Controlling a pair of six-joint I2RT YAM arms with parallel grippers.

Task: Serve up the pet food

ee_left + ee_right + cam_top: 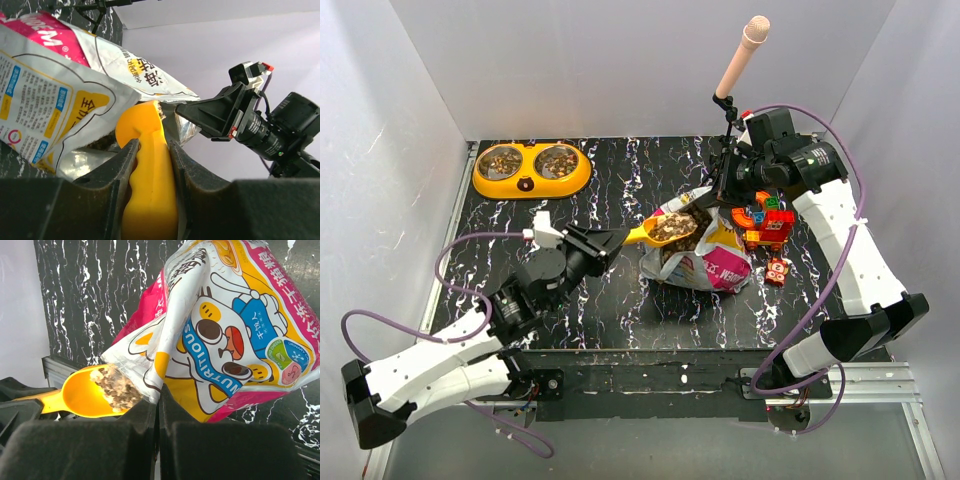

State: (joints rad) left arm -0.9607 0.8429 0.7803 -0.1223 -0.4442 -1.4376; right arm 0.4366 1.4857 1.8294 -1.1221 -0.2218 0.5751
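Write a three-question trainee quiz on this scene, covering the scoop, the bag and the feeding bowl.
1. True or false: the yellow plastic scoop gripped by the left gripper carries brown kibble pellets.
2. Multiple choice: the right gripper is shut on A) the edge of the printed white-yellow-pink bag, B) the scoop handle, C) nothing.
3. Fill in: seen from the robot, the yellow two-well bowl sits far back on the bag's ____ side.

Key: 1 true; 2 A; 3 left.
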